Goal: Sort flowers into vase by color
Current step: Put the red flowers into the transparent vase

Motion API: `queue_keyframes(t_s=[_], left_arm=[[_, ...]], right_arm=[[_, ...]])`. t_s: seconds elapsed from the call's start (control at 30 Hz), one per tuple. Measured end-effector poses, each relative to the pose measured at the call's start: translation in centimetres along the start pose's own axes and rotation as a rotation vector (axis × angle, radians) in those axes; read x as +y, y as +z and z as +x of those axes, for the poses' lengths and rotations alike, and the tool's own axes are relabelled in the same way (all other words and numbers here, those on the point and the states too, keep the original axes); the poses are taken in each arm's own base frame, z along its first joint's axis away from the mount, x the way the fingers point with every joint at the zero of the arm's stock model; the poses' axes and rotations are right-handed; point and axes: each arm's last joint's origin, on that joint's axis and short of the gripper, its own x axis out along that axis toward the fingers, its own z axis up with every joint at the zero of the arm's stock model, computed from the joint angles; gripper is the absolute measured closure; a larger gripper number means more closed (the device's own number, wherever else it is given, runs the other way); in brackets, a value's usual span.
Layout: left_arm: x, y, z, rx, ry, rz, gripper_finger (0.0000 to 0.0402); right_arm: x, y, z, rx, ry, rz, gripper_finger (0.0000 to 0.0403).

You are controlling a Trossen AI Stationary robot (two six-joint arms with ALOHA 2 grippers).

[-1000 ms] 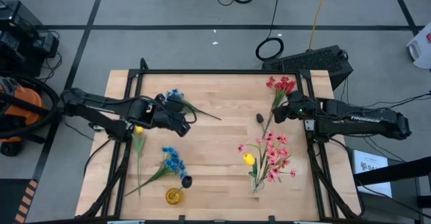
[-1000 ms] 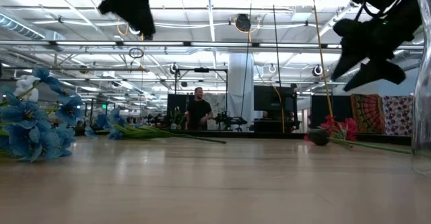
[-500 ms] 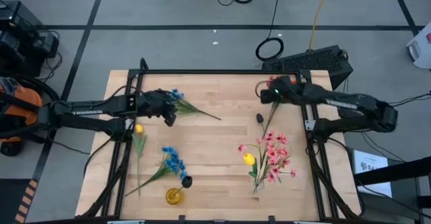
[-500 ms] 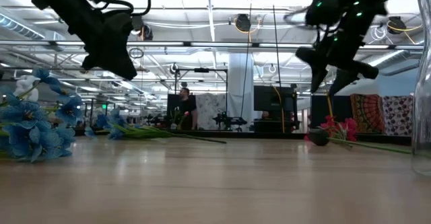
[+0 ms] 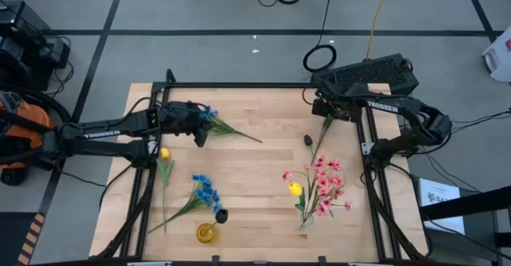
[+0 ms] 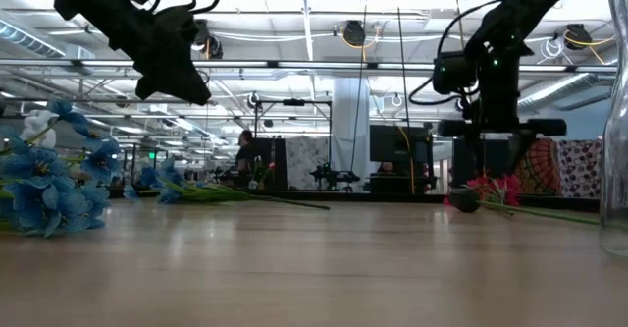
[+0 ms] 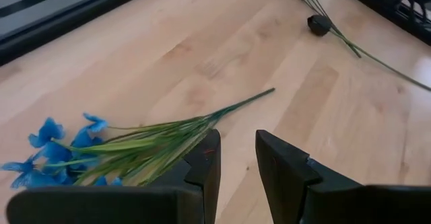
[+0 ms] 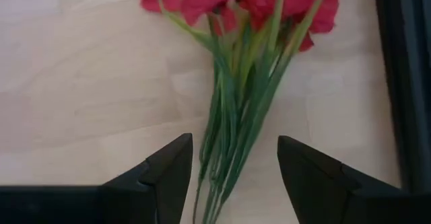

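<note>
Right wrist view — red sprig beneath half-open right pincer

A big open workshop hall: exposed ceiling trusses, strip lights, cables on grey floor.

- The left gripper is hovering over the table's far left part, fingers slightly parted.
- The right gripper is hanging over the far right corner, fingers half open.
</note>
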Motion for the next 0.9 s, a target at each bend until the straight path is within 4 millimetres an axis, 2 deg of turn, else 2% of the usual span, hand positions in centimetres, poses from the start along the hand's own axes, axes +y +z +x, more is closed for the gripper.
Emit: queue_keyframes(t_s=[0.3,0.5,0.77,0.83,0.9], left_arm=[[-0.1,0.0,0.0,0.007,-0.018,0.029,0.0302],[-0.1,0.0,0.0,0.014,-0.032,0.052,0.0302],[-0.1,-0.2,0.0,0.032,-0.054,0.050,0.0302],[-0.1,-0.2,0.0,0.032,-0.055,0.050,0.0302],[-0.1,-0.2,0.0,0.032,-0.056,0.050,0.0302]], right_arm=[[-0.8,-0.1,1.5,0.028,-0.034,0.060,0.0193],[0.4,-0.1,3.6,0.082,0.025,0.066,0.0193],[1.2,-0.8,6.2,0.149,-0.048,0.029,0.0194],[1.4,-0.9,6.4,0.149,-0.043,-0.003,0.0206],[1.5,-1.0,6.4,0.145,-0.032,-0.038,0.0234]])
